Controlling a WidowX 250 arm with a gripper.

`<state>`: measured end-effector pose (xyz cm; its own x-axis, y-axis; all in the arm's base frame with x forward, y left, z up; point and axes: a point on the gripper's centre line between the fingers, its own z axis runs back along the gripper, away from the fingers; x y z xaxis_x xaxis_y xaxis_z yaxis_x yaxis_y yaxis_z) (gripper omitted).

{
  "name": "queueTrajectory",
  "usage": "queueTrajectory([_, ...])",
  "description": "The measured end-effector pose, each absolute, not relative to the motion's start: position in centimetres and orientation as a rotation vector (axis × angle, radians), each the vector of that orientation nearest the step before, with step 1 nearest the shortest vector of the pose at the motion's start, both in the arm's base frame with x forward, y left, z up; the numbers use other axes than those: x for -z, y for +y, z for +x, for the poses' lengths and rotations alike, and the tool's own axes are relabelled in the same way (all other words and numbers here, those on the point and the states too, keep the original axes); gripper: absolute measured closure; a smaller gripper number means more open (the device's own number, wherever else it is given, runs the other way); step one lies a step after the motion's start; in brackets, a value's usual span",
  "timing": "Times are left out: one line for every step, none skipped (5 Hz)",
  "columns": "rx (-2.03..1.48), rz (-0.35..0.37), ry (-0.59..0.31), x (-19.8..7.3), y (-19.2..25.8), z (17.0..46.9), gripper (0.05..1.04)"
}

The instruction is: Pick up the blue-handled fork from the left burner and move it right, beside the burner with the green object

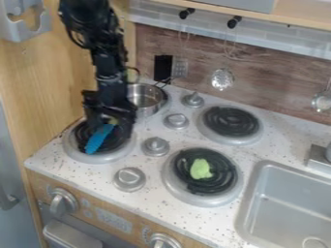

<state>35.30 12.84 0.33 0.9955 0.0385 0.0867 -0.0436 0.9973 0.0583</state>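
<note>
My black gripper (110,126) is at an elongated bright-blue object (99,139); I can't tell its grip. Right of the gripper, a lumpy light-green piece (201,168); beyond it, a round silver metal pot (151,107).

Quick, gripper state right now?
Gripper: at the upper end of the blue item; open or closed on it, can't be told.

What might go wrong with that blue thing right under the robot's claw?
The blue thing is right at the gripper; I can't tell whether it is firmly held, so it might slip or roll onto the burner.

The metal pot is close behind the gripper, so a sideways swing might knock it.
</note>
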Motion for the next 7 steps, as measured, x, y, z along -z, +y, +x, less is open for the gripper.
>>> queueTrajectory([-0.086, 0.088, -0.110, -1.1, 14.7, 35.8, 0.085])
queueTrajectory([-0.093, 0.091, -0.043, 1.4, 15.4, 36.4, 0.085])
queueTrajectory([-0.111, 0.082, 0.003, 2.9, 15.8, 37.2, 0.095])
queueTrajectory([-0.114, 0.078, 0.002, 3.0, 15.8, 37.3, 0.164])
queueTrajectory([-0.109, 0.075, 0.000, 3.2, 15.7, 37.4, 0.502])
queueTrajectory([-0.086, 0.078, -0.005, 3.3, 14.8, 37.4, 0.713])
queueTrajectory([-0.077, 0.071, -0.004, 3.0, 13.4, 37.0, 0.725])
